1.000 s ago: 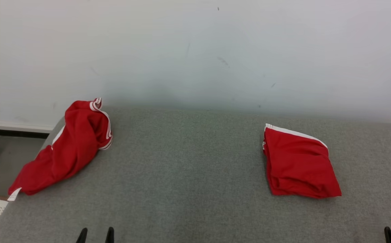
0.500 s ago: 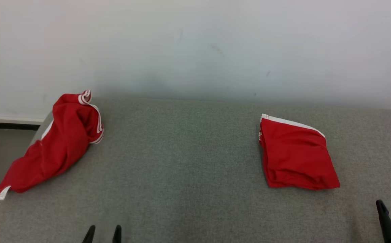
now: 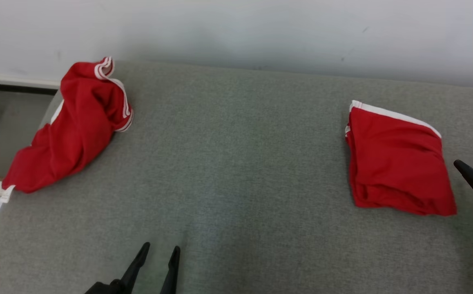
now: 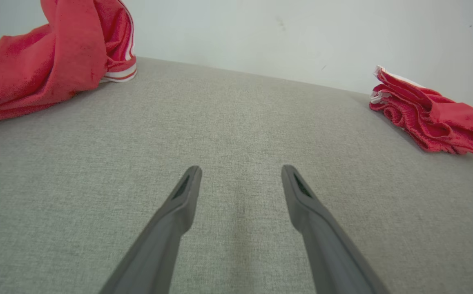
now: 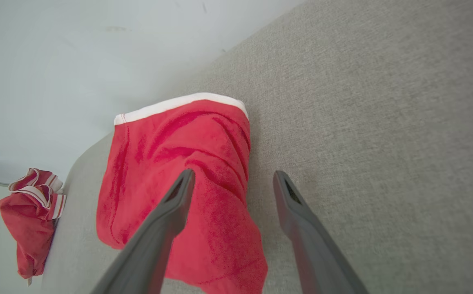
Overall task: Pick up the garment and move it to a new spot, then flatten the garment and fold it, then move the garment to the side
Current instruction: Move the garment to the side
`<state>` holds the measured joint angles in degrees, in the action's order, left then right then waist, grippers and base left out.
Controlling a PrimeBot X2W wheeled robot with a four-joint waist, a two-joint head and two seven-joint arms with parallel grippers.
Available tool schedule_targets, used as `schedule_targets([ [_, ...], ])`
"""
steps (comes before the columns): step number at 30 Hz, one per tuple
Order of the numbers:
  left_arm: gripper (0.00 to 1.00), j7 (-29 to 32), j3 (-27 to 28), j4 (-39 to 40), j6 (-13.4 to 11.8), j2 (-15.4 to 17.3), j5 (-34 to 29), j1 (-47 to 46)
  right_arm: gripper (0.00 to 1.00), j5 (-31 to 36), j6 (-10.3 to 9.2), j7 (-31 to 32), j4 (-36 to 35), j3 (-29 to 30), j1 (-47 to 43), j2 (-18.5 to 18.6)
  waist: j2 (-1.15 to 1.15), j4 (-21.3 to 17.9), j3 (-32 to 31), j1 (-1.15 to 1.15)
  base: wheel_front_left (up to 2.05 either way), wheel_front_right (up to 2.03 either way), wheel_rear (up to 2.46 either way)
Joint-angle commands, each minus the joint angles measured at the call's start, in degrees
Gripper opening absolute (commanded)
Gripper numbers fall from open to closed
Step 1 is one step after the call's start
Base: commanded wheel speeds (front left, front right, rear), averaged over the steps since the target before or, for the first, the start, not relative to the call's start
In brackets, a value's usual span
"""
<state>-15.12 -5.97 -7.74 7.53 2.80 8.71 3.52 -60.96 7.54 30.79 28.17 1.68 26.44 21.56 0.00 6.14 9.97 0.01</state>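
Since the earlier frame the right gripper [image 5: 233, 174] has advanced to just beside the folded garment [image 3: 398, 161]; the camera has also shifted. Two red garments lie on the grey surface [image 3: 236, 163]: the folded one at right and the crumpled garment [image 3: 73, 126] at the far left corner. Two grippers: the left gripper [image 3: 161, 246] is near the front; both are spread and empty.

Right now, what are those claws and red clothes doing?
Left gripper open over grey surface. Right gripper open over edge of folded garment. Crumpled garment far left, untouched. Path clear.
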Motion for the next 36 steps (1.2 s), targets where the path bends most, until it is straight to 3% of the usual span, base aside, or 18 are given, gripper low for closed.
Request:
schedule_targets([
  [1,1.00,-0.03,-0.29,-0.38,-0.12,0.24,0.40,-0.85,1.00,0.59,-0.11,1.96,2.82,0.77,2.96,-0.73,0.00,3.17,3.20,-0.01,0.00,0.00,0.00],
  [9,1.00,-0.03,-1.69,-0.97,-0.10,0.22,-0.36,-2.53,1.00,3.99,-0.11,7.15,10.72,1.55,7.63,-3.68,0.00,6.31,5.50,-0.01,0.00,0.00,0.00],
  [14,1.00,-0.03,-1.16,-0.90,-0.10,0.23,-0.36,-2.81,0.98,3.91,-0.11,8.32,11.55,2.17,7.71,-5.90,0.00,6.20,5.57,-0.01,0.00,0.00,0.00],
  [15,1.00,-0.03,-0.95,-0.84,-0.10,0.22,-0.29,-2.88,0.44,4.14,-0.11,8.26,11.32,2.38,7.76,-5.81,0.00,5.94,5.59,-0.01,0.00,0.00,0.00],
  [16,1.00,-0.03,-0.69,-0.75,-0.10,0.23,-0.26,-2.97,0.00,4.21,-0.11,8.61,10.98,2.48,7.85,-5.76,0.00,5.58,5.68,-0.01,0.00,0.00,0.00],
  [27,1.00,-0.03,-0.72,0.36,-0.10,0.70,-0.60,-4.60,0.00,9.50,-0.11,10.01,5.84,1.35,7.51,-0.96,0.00,-0.75,7.87,-0.01,0.00,0.00,0.00],
  [33,1.00,-0.02,-1.16,1.26,-0.09,2.12,-0.68,-6.93,0.00,17.04,-0.11,7.55,2.28,-0.12,8.69,5.27,0.00,-4.16,10.93,-0.01,0.00,0.00,0.00],
  [36,1.00,-0.02,-1.14,1.48,-0.09,3.01,-0.57,-7.99,0.00,23.41,-0.12,5.71,1.29,-1.75,9.09,10.50,0.00,-5.08,12.55,-0.01,0.00,0.00,0.00],
])
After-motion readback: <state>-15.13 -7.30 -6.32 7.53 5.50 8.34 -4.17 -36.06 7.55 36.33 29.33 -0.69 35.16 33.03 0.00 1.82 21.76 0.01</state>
